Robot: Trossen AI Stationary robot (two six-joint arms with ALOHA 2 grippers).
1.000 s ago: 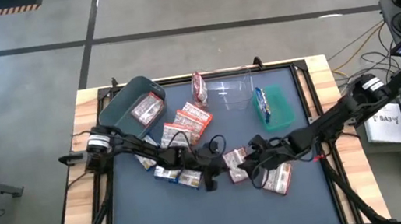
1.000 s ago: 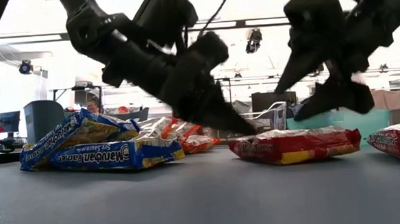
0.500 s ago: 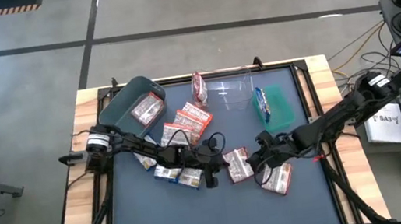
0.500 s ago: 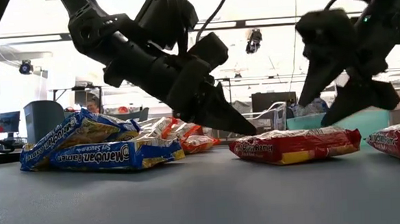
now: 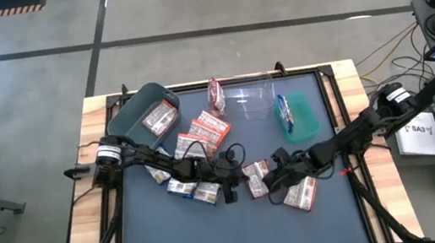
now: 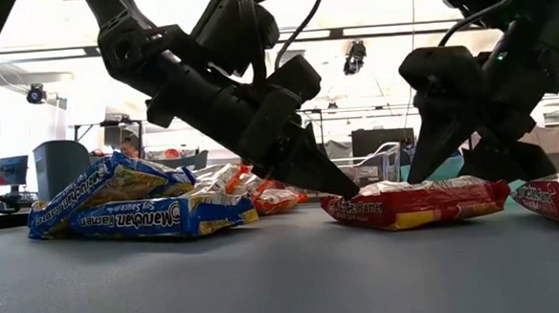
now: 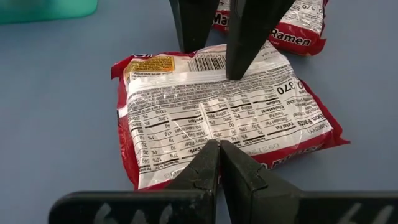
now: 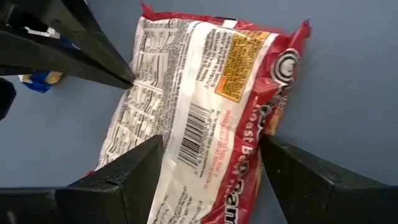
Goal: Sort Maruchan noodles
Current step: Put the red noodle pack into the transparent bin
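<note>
The wrist views are showing what the high view hides: the red packet (image 7: 217, 118) is lying label-side up at the frame's centre, barcode and nutrition print showing. The left hand (image 7: 219, 163), fingers pressed together, is touching its edge; the right hand (image 8: 208, 165), spread, is straddling it. In the high view, the grey bin (image 5: 142, 115) upper left is holding one packet, the green bin (image 5: 302, 118) a blue packet (image 5: 285, 114).
</note>
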